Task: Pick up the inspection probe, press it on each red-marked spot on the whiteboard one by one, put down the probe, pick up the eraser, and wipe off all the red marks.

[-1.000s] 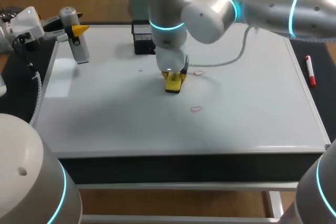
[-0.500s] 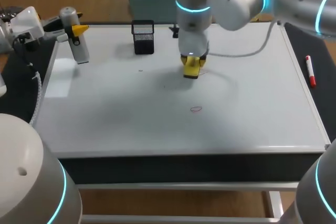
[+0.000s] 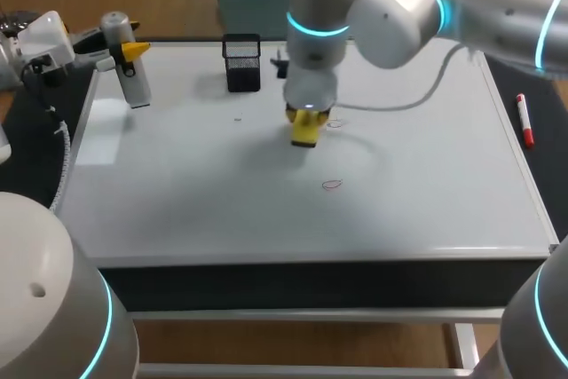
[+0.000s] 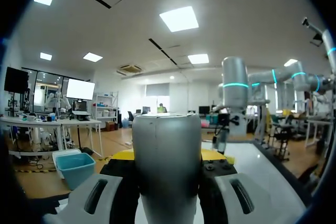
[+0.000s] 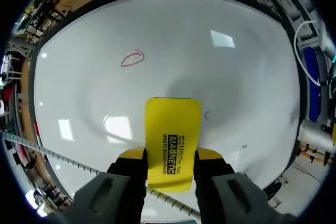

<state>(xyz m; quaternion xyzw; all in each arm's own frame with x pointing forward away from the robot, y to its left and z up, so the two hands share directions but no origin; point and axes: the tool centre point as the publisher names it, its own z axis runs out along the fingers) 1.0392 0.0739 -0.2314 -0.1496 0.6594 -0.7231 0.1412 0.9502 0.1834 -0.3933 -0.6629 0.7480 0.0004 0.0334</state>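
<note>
My right gripper (image 3: pixel 306 119) is shut on the yellow eraser (image 3: pixel 305 132), which points down at the middle of the whiteboard (image 3: pixel 177 175). In the right wrist view the eraser (image 5: pixel 172 142) sits between the right gripper's (image 5: pixel 172 156) yellow tips, over the board. One small red loop (image 3: pixel 335 122) lies just right of the eraser, another (image 3: pixel 332 185) nearer the front. The wrist view shows a red mark (image 5: pixel 131 59) ahead of the eraser. At the board's far left my left gripper (image 3: pixel 131 49) is shut on the grey probe (image 3: pixel 135 86), held upright. The probe (image 4: pixel 168 166) fills the left gripper (image 4: pixel 168 157).
A black mesh holder (image 3: pixel 242 62) stands at the board's far edge. A red marker (image 3: pixel 525 122) lies on the dark strip right of the board. My right arm's cable (image 3: pixel 417 86) hangs over the board's far right.
The right arm carried the eraser from the board's middle a little right over the upper red loop, then back left and nearer. The left arm and probe stayed still.
</note>
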